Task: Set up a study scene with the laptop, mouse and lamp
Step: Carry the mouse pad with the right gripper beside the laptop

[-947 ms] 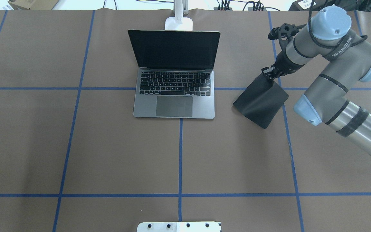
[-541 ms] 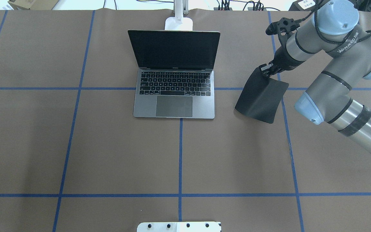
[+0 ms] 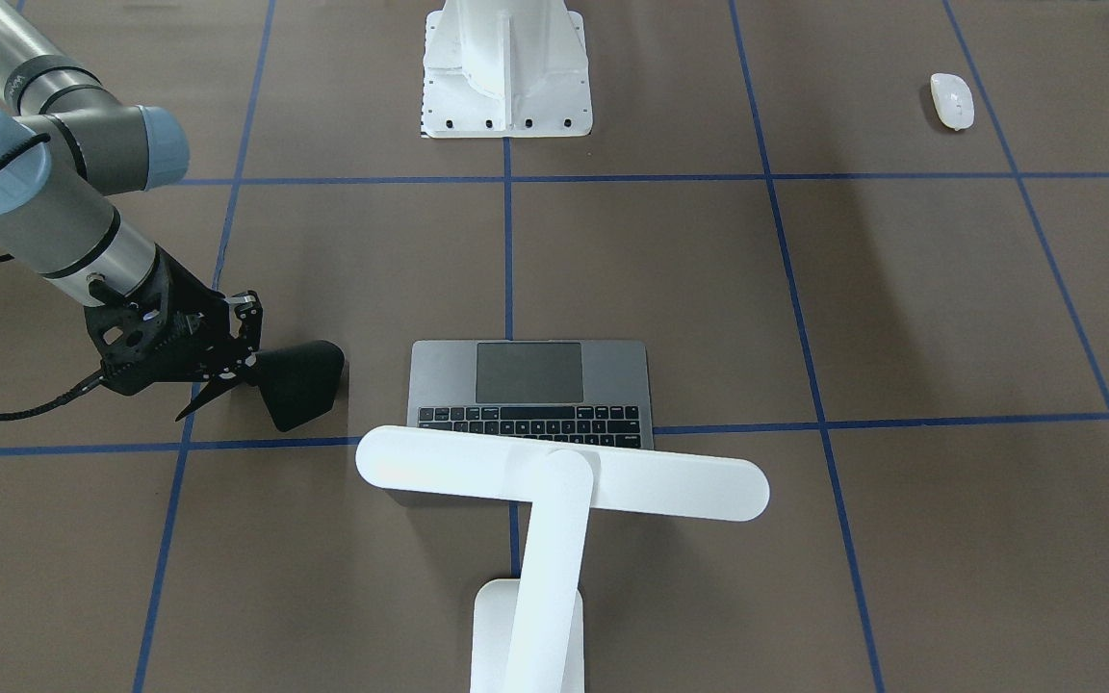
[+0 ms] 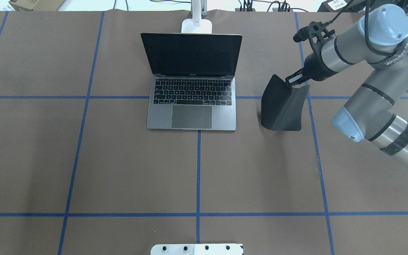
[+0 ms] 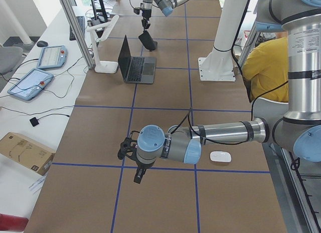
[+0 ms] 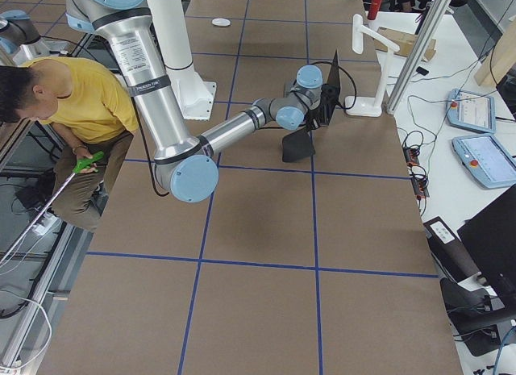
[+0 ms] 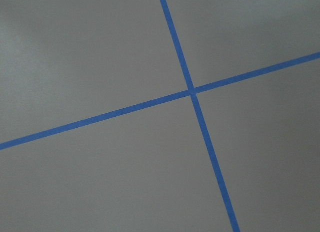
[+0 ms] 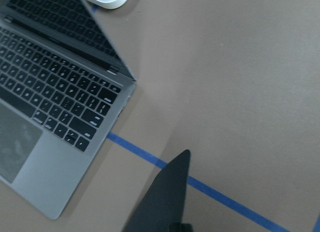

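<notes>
Grey metal laptop sits open, screen dark, keys black. Right gripper pinches a black mouse pad; left gripper: empty, whether open or closed cannot tell.

From behind the robot the overhead camera looks forward and down; the front one faces back at it, steeply down. Both take in the laptop. Side cameras look along the counter from each end; wrist cameras sit close above it.
</notes>
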Available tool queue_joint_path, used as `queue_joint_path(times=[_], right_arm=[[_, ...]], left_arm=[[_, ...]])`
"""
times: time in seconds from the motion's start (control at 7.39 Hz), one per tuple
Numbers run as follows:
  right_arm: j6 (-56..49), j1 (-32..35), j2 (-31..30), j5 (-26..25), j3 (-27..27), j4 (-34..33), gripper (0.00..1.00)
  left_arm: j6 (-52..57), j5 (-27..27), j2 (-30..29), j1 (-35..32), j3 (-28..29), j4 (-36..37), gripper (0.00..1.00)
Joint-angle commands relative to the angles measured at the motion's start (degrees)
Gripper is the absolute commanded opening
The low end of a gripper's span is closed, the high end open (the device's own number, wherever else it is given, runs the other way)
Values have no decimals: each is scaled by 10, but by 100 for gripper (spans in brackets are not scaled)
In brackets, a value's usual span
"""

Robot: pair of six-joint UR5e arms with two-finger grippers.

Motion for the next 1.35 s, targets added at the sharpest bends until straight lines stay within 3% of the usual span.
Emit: queue_joint_path(times=[0.0,0.27,1.22], right_arm=[[-2,-2,-18,9,3,49,0],[0,-1,-39,29,3,98,0],[75,-10,-31,38,55,101,0]], left_arm=[[0,0,0,0,0,0,100],[0,0,1,-1,-6,0,100],[0,0,1,-1,-8,0,100]])
